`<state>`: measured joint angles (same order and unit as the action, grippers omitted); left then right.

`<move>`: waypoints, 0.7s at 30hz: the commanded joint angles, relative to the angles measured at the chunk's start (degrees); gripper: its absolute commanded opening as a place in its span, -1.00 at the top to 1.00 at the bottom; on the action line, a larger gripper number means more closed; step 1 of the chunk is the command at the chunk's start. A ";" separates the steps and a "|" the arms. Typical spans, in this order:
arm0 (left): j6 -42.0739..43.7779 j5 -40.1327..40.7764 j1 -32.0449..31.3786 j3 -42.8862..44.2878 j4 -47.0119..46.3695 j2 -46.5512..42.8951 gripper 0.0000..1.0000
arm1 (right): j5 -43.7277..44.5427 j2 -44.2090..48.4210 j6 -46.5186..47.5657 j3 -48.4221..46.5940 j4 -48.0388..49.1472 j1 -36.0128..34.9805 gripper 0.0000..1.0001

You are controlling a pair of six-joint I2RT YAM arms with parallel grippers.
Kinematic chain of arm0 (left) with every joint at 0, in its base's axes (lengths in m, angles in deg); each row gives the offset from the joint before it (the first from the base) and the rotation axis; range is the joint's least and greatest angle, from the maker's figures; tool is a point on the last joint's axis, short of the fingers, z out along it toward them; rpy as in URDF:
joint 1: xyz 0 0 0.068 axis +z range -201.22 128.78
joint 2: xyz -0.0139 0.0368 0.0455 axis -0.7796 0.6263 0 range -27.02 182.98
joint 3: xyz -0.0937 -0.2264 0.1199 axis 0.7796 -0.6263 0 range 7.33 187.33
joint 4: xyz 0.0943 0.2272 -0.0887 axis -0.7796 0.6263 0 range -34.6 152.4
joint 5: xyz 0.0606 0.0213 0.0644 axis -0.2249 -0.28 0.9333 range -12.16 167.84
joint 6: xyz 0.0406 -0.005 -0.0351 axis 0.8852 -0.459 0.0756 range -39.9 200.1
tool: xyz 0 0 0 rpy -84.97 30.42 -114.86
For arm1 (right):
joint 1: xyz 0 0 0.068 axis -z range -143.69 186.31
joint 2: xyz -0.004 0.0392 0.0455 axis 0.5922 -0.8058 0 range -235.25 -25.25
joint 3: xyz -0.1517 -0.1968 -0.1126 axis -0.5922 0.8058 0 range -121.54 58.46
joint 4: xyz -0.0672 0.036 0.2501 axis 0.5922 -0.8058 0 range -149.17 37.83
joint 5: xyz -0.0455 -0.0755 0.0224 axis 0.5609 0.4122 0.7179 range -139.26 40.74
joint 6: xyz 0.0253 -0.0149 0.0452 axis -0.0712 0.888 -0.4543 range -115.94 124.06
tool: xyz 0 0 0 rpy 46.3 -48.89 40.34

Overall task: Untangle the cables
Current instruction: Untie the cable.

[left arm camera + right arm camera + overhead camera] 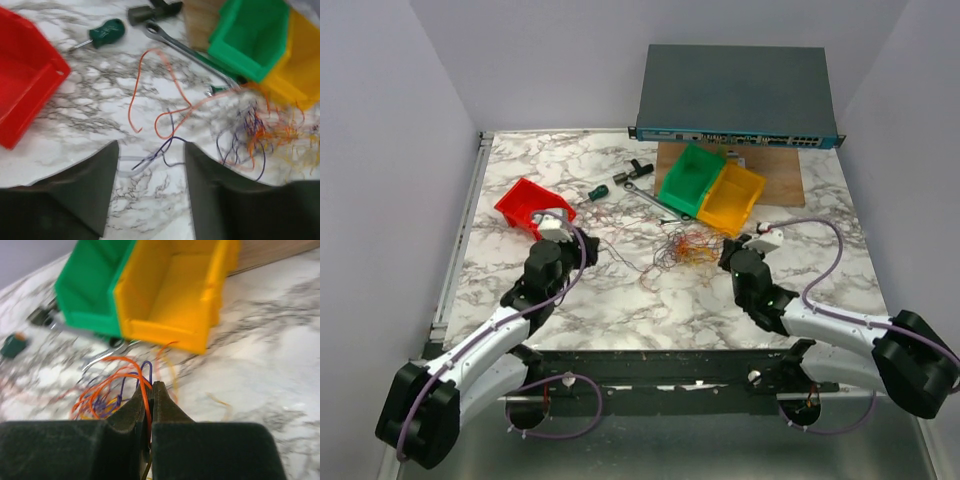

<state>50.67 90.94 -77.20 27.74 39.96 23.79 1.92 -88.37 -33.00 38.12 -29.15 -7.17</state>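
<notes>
cables (685, 247), pinched in R tool (151, 388) tips

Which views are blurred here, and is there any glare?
Top external: sharp, evenly lit, no glare. Left wrist: soft throughout, worst on the cable tangle at right. Right wrist: yellow bin and green bin soft, orange cable by the fingers clearer.

On the table (650, 290), a red bin (525, 205) sits at ten o'clock, a green bin (692, 178) touches a yellow bin (732, 198) at one o'clock, partly on a wood board (785, 178), a big grey box (735, 95) is at twelve, and a screwdriver (597, 191) and wrench (650, 197) lie between the bins.
</notes>
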 commanded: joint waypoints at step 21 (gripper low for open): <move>11.39 -32.46 -12.43 38.95 15.30 47.92 -0.50 | -20.90 -5.57 10.63 0.68 14.68 0.29 0.99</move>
<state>62.10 59.05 -89.17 60.76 47.23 66.28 -19.33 -94.20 -22.66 38.34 -16.12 -7.11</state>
